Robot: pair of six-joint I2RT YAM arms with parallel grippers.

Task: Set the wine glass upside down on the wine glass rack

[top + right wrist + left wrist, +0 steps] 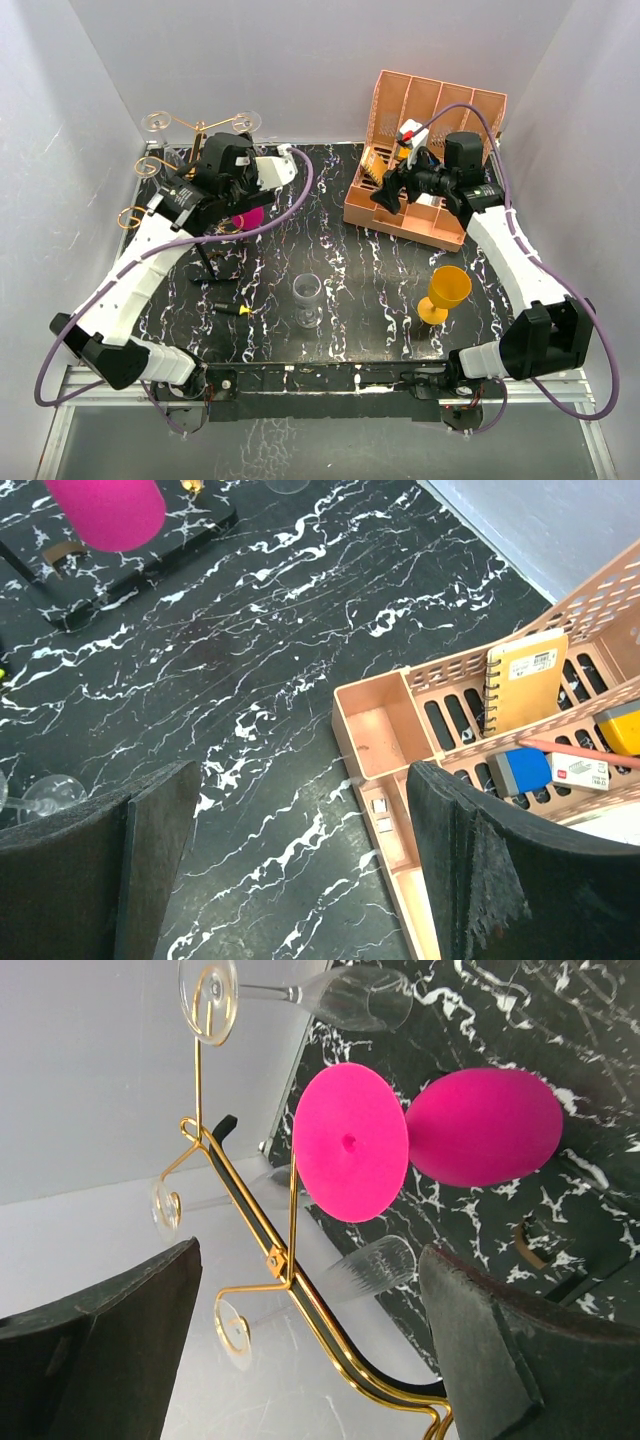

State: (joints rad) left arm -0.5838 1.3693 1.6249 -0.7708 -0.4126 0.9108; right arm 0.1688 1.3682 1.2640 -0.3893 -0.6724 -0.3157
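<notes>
Hanging by its foot from a gold arm of the wire rack (246, 1212), the pink wine glass (485, 1125) is free of the left gripper (310, 1300), which stands open near it. The right gripper (300, 820) is also open and empty, above the organiser (365, 683).

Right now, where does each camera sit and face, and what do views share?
Top external: above and behind, looking down on the black marbled table; left arm, right arm show.
Left wrist: faces the gold wire rack and hanging magenta goblet; left gripper open.
Right wrist: looks down at the salmon-pink slotted organiser; right gripper open.
Shared: all three show the magenta goblet.
</notes>
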